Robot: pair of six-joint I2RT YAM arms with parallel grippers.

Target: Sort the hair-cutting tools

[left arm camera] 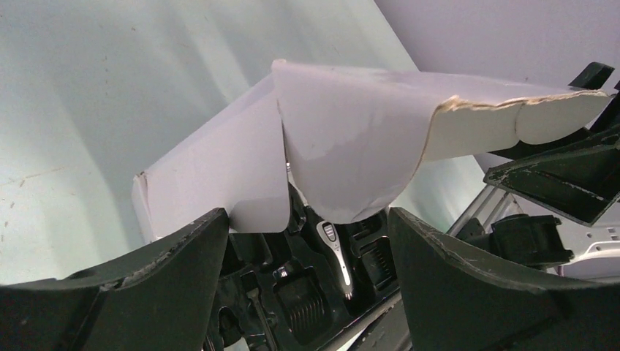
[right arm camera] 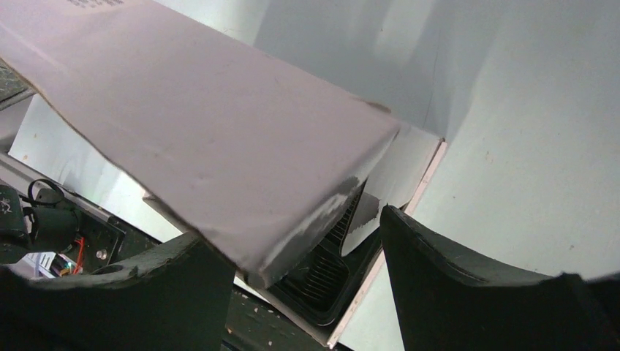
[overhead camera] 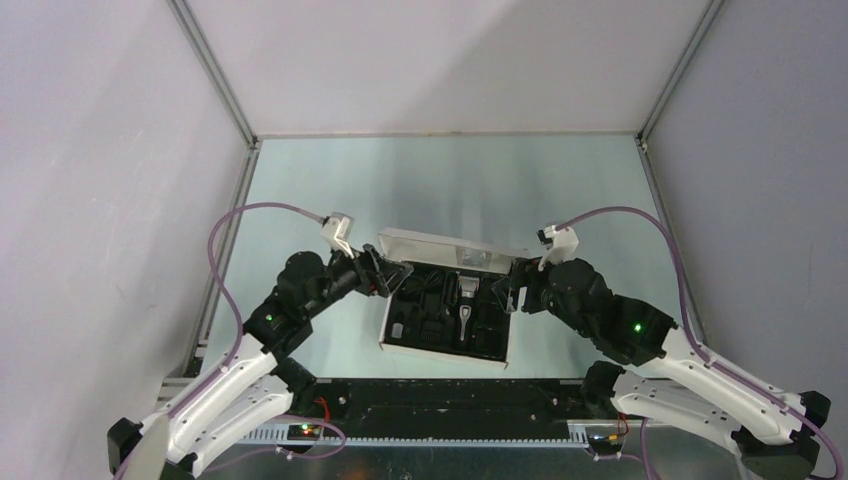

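The hair-cutting tools lie in the black insert of a white box (overhead camera: pixel 441 353) at the table's middle. A clipper with a silvery front (overhead camera: pixel 467 300) lies among black pieces. In the left wrist view I see that clipper (left arm camera: pixel 335 251) and a ribbed comb attachment (left arm camera: pixel 303 303) below the raised lid (left arm camera: pixel 351 139). My left gripper (overhead camera: pixel 392 277) is open at the box's left side, and the lid's side flap hangs between its fingers (left arm camera: pixel 307 219). My right gripper (overhead camera: pixel 503 290) is open at the right side, its fingers either side of the lid's corner (right arm camera: pixel 292 227), with a ribbed comb attachment (right arm camera: pixel 322 274) below.
The lid (overhead camera: pixel 440 248) stands half raised along the box's far edge and leaves the back of the insert in view from above. White walls enclose the table on three sides. A black rail (overhead camera: pixel 440 395) runs along the near edge between the arm bases.
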